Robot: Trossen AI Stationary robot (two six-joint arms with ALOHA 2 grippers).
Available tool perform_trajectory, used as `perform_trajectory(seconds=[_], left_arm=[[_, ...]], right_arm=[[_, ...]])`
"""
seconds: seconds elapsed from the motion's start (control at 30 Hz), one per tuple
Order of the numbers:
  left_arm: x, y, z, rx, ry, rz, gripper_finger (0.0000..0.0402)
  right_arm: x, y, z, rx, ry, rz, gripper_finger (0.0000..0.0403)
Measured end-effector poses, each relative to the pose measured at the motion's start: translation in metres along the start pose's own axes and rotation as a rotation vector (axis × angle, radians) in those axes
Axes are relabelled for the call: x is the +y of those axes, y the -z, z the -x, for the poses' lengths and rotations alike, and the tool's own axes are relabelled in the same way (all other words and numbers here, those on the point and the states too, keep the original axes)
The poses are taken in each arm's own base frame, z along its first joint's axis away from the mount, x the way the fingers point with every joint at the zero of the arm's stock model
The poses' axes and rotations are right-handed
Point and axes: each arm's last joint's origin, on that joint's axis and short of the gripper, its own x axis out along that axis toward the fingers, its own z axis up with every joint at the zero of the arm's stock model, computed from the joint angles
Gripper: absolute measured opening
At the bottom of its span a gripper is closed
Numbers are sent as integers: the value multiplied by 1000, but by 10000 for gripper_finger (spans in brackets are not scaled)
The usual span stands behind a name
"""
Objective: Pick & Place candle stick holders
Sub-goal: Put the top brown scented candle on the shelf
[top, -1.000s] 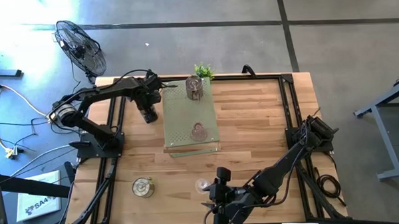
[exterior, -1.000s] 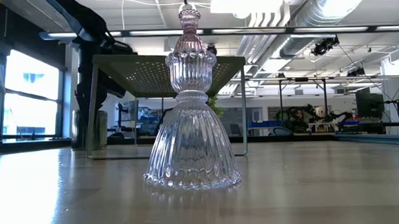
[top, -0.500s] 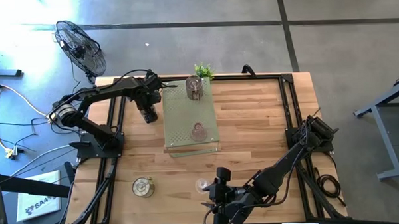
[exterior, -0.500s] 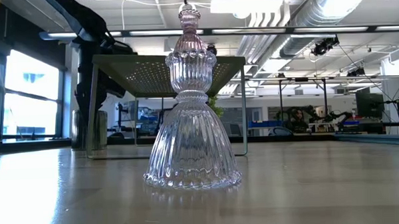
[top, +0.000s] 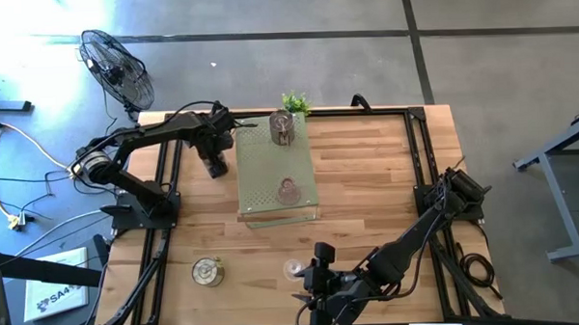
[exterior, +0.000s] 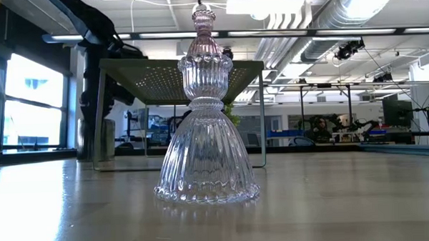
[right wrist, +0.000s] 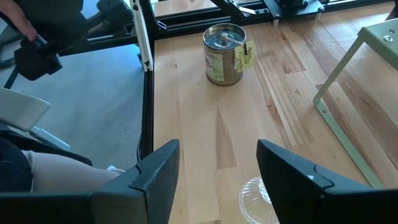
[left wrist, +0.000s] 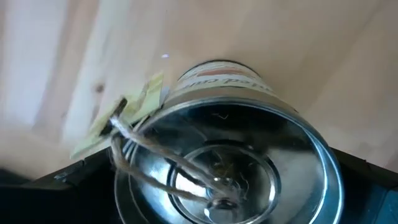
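Observation:
A dull metal candle stick holder (left wrist: 236, 149) with a paper tag on twine stands on the table, left of the pale green board (top: 271, 173). My left gripper (top: 215, 165) points down over it, open, with a dark finger (left wrist: 68, 186) on either side. Two holders stand on the board, a pink glass one (top: 288, 191) and one at its far end (top: 282, 129). A clear ribbed glass holder (exterior: 207, 142) stands on its wide base near the front edge. My right gripper (right wrist: 217, 168) hovers open just right of it (top: 293, 269). Another metal holder (right wrist: 225, 53) stands front left.
A small green plant (top: 295, 102) stands behind the board's far end. The board sits raised on thin legs (exterior: 96, 117). Black frame rails (top: 165, 186) run along the table's left and right sides. A fan (top: 117, 67) stands off the table's far left corner.

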Motion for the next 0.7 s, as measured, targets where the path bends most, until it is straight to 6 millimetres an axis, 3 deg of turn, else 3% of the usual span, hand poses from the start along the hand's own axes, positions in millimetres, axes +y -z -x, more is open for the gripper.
perform_trajectory(seconds=[0.7], left_arm=[[1, 1, 0, 11, -40, 54, 391]], right_arm=[[0, 0, 0, 0, 0, 0, 209]])
